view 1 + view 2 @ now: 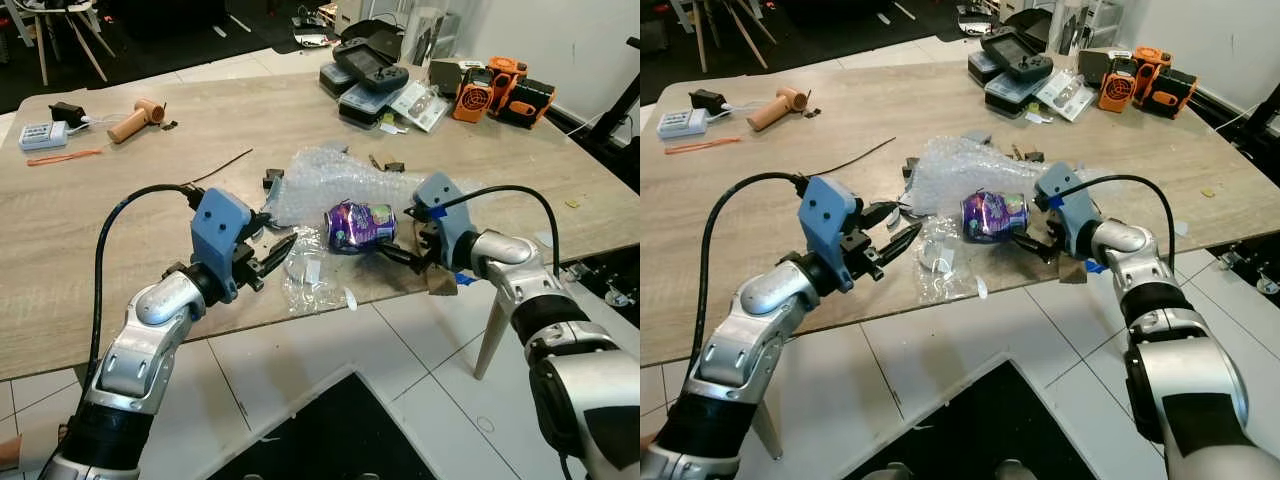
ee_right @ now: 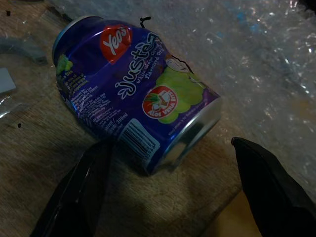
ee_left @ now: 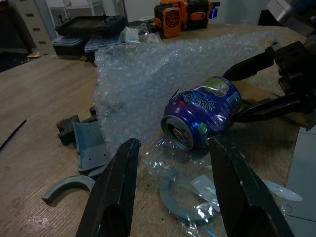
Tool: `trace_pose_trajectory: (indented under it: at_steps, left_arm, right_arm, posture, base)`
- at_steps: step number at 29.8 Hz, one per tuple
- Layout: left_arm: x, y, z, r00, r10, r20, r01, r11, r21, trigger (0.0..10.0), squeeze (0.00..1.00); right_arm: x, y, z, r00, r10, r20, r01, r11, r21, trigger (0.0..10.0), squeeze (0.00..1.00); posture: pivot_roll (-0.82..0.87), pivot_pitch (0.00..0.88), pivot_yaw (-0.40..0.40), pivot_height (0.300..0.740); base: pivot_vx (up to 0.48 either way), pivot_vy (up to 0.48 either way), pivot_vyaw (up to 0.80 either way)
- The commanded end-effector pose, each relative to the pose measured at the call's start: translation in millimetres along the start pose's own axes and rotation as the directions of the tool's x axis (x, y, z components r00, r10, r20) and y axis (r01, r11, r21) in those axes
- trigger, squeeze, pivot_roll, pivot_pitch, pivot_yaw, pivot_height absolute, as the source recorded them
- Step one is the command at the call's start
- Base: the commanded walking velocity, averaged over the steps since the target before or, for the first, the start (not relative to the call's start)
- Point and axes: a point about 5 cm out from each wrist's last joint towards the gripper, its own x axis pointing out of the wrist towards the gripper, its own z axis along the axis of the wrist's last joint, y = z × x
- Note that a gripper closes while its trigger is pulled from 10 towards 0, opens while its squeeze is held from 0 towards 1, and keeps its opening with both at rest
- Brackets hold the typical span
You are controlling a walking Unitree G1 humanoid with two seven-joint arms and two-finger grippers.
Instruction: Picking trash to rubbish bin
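Note:
A dented purple drink can [image 1: 360, 225] lies on its side near the front edge of the wooden table [image 1: 120, 220]. It rests against a crumpled sheet of bubble wrap [image 1: 330, 175]. My right gripper [image 1: 405, 247] is open at table height, one finger on each side of the can's base end [image 2: 133, 94], not closed on it. My left gripper [image 1: 274, 238] is also open. It hovers a short way to the left of the can [image 3: 202, 111], pointing at it over a clear plastic bag [image 1: 305, 275] that holds grey plastic pieces.
Black cases [image 1: 365, 75] and orange tools [image 1: 500, 90] stand at the table's far right. A tan handheld device [image 1: 135, 120] and a white power strip [image 1: 42, 135] lie far left. Tiled floor and a dark mat [image 1: 330, 430] lie below the table edge.

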Motion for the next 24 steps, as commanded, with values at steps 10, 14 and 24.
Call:
trace_pose_trajectory:
  at_steps: [10, 14, 24]
  left_arm:
    - [2.3, -22.5, 3, 0.988, -0.150, 0.037, 0.151, 0.988, -0.023, 10.0, 0.00]
    - [3.3, -22.8, 4, 0.989, -0.139, 0.040, 0.141, 0.990, -0.032, 10.0, 0.00]
    - [2.7, -22.0, 3, 0.990, -0.137, 0.043, 0.138, 0.990, -0.036, 10.0, 0.00]
  right_arm:
    - [-1.1, 2.6, -8, 0.999, -0.028, 0.022, 0.027, 0.998, 0.065, 1.6, 0.00]
    - [-1.0, 2.3, -8, 0.999, -0.034, 0.022, 0.032, 0.997, 0.076, 0.6, 0.00]
    - [-0.1, 1.6, -6, 0.999, -0.032, 0.028, 0.030, 0.996, 0.080, 0.0, 0.00]
  posture:
    - [-0.05, 0.163, -0.004, 0.740]
    - [-0.05, 0.163, -0.008, 0.740]
    - [-0.06, 0.155, -0.017, 0.740]
  base:
    - [0.000, 0.000, 0.00]
    - [0.000, 0.000, 0.00]
    - [0.000, 0.000, 0.00]
